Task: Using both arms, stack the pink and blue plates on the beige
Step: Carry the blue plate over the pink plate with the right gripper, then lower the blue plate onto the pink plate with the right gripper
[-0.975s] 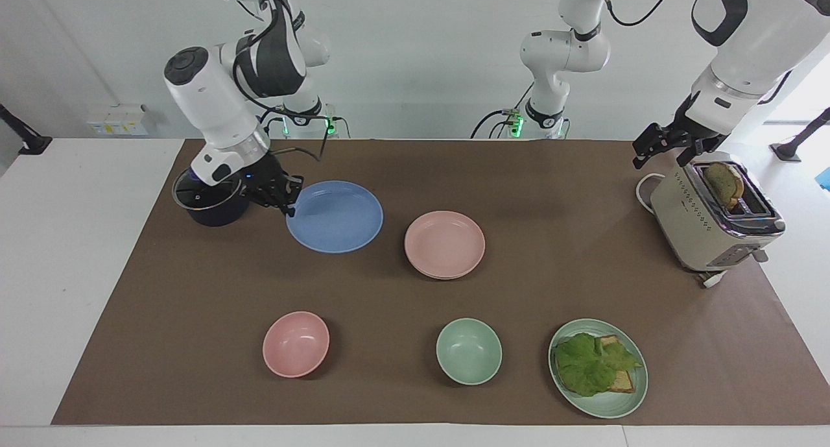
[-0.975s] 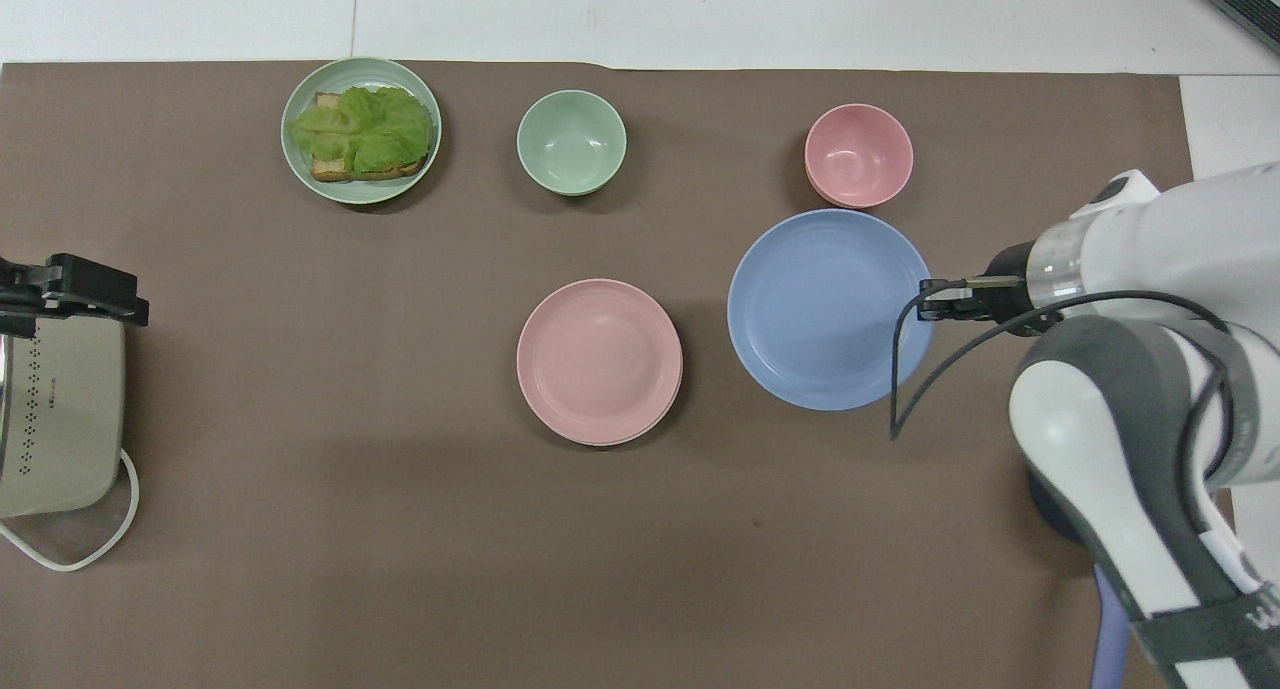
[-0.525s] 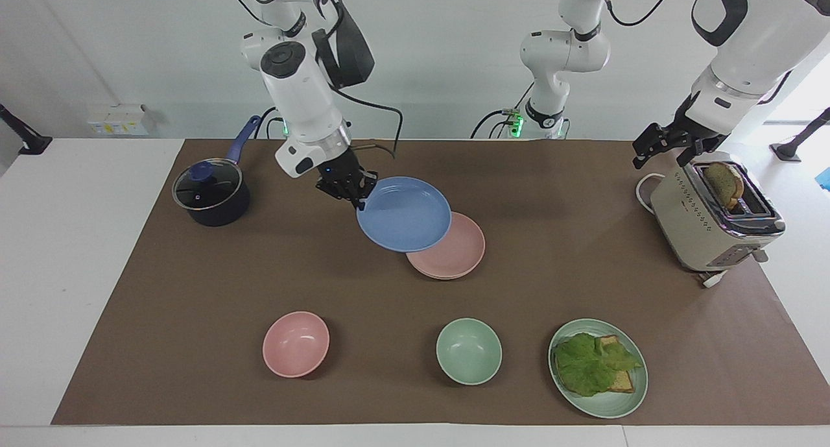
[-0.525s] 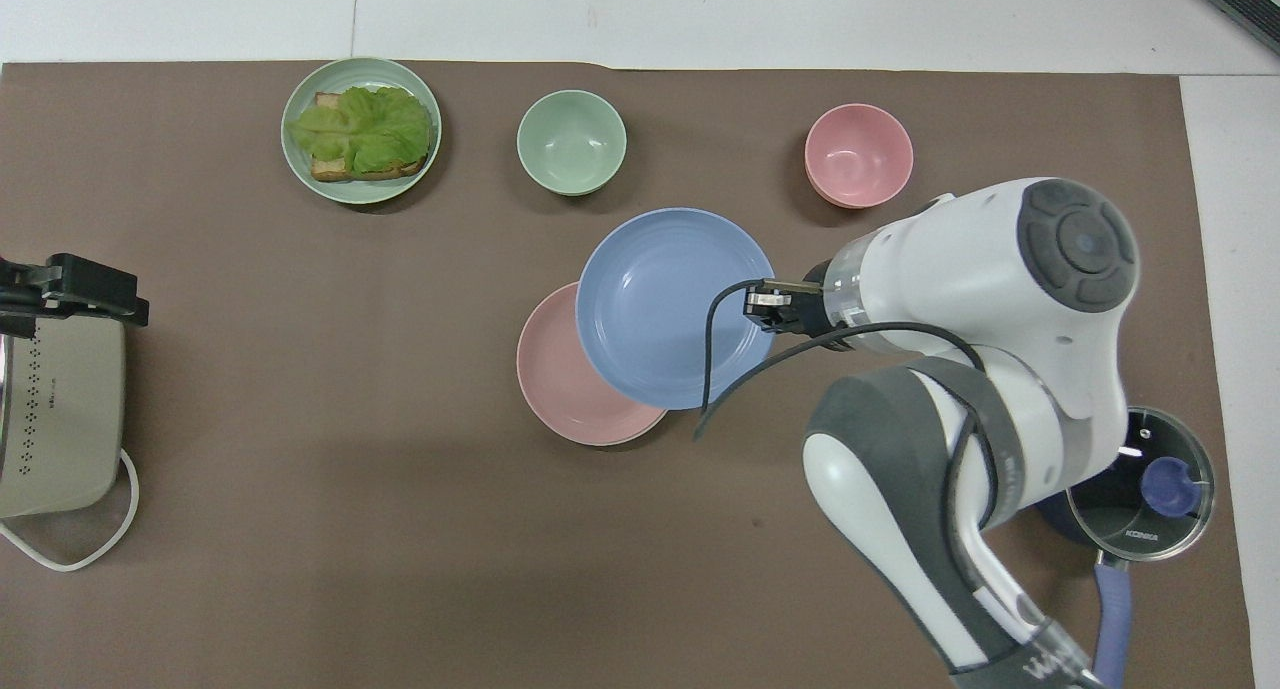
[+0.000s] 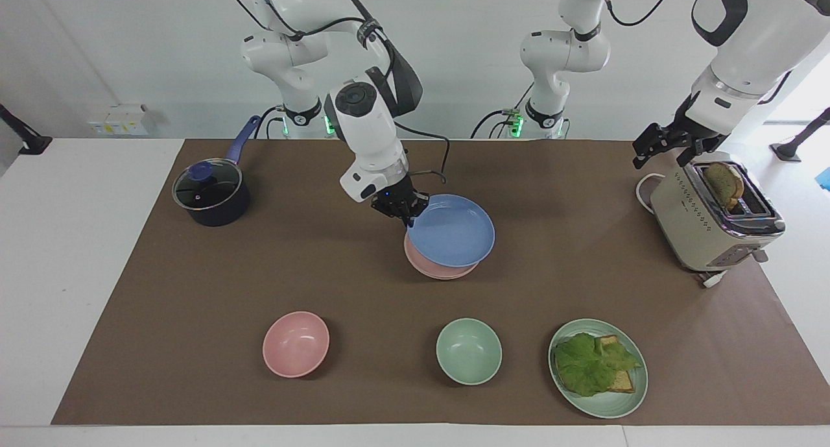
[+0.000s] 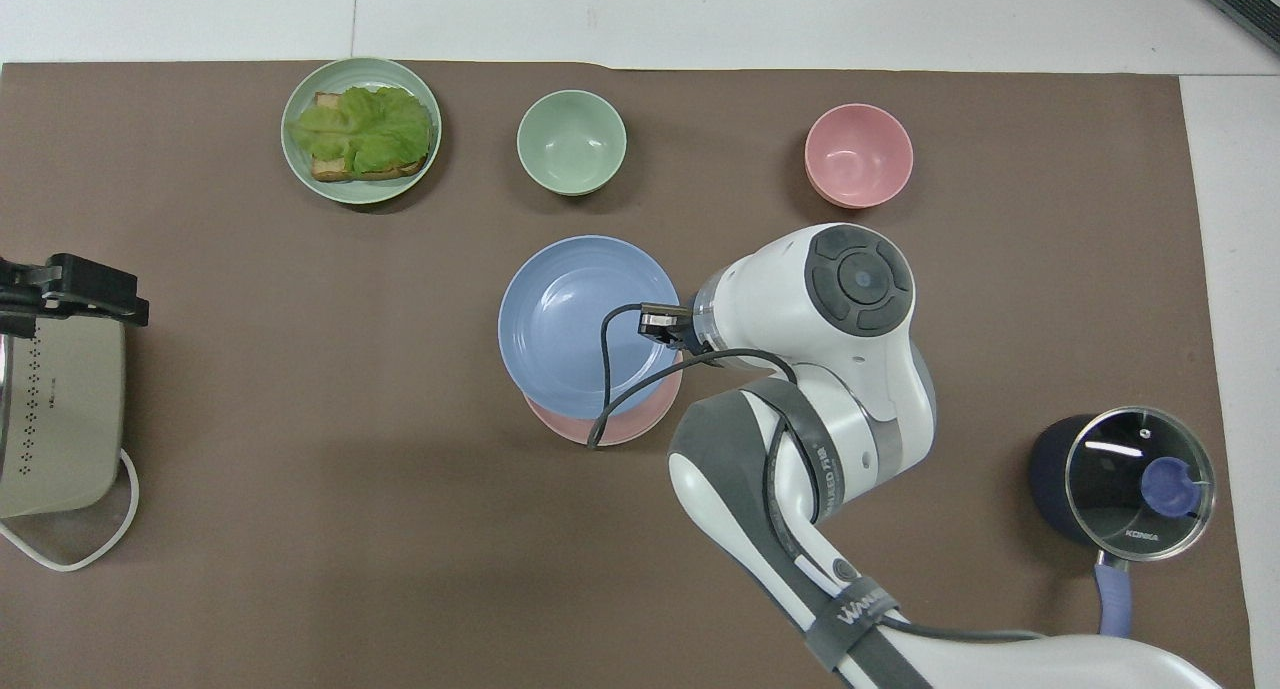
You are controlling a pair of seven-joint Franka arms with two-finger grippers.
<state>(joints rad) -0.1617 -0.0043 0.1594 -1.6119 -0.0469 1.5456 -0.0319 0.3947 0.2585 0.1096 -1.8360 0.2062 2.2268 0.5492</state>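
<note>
My right gripper (image 5: 410,220) (image 6: 657,325) is shut on the rim of the blue plate (image 5: 454,234) (image 6: 572,321). It holds that plate slightly tilted, low over the pink plate (image 5: 418,260) (image 6: 622,431) at the middle of the mat. Whether the two plates touch I cannot tell. Only a crescent of pink shows. Under it a thin second rim (image 5: 446,277) peeks out; the beige plate is otherwise hidden. My left gripper (image 5: 665,154) (image 6: 62,287) waits open over the toaster's end, holding nothing.
A beige toaster (image 5: 703,229) (image 6: 55,424) with toast in its slot stands at the left arm's end. A dark lidded pot (image 5: 211,197) (image 6: 1125,479) sits at the right arm's end. Farthest from the robots are a pink bowl (image 5: 296,343), a green bowl (image 5: 468,351) and a green plate (image 5: 622,405) of lettuce and bread.
My right arm has carried the blue plate from beside the pot across to above the pink plate and lowered it. The left arm has not moved.
</note>
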